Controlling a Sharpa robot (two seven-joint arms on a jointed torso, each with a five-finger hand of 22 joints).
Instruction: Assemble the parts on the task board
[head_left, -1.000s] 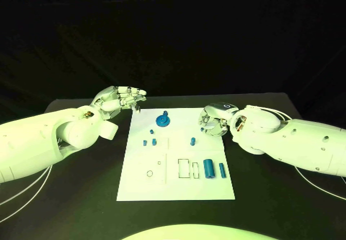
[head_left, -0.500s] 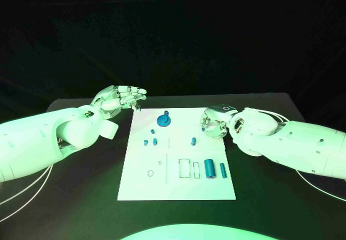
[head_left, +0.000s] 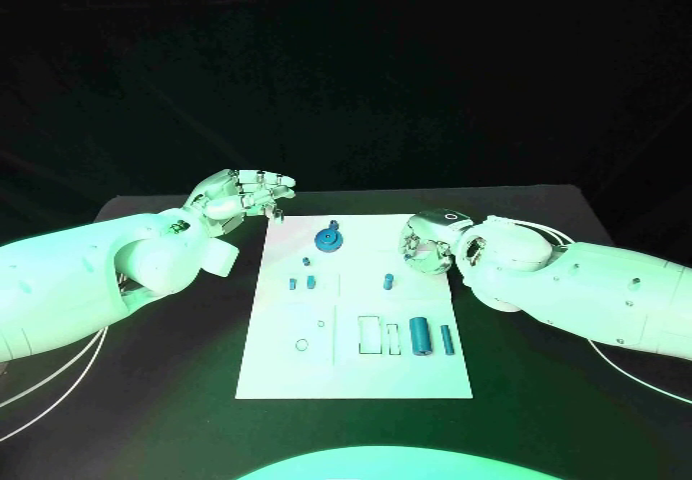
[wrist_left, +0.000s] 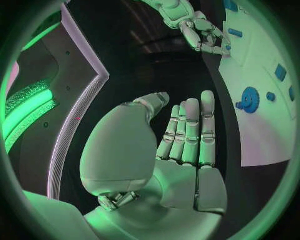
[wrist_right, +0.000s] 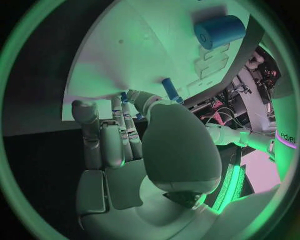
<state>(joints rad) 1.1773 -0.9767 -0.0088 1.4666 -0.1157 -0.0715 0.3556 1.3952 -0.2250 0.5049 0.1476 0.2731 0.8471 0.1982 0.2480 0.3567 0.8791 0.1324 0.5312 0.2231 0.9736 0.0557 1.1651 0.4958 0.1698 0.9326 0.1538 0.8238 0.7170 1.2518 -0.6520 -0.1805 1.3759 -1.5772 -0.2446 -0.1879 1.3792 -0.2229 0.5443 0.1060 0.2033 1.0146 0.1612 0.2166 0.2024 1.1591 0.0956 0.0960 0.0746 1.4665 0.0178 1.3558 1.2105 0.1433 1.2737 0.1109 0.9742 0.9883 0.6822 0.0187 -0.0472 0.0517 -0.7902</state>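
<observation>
Here, both hands flank the task board, grasping nothing.
The left hand (head_left: 242, 195) hovers, fingers loosely spread, off the far left corner; the right hand (head_left: 430, 242) curls over the right edge. The white task board (head_left: 289, 375), carrying a blue gear (head_left: 330, 239) and blue cylinder (head_left: 420, 335), lies mid-surface.

White task board (head_left: 361, 375) lies flat mid-table, long side running away from the robot. Far end: blue gear (head_left: 330, 238), flat. Below it, 3 small blue pegs (head_left: 306, 262) at left, 1 peg (head_left: 388, 282) at right. Near end: a thick blue cylinder (head_left: 418, 335) beside a thin blue rod (head_left: 447, 340), both lying lengthwise.
</observation>
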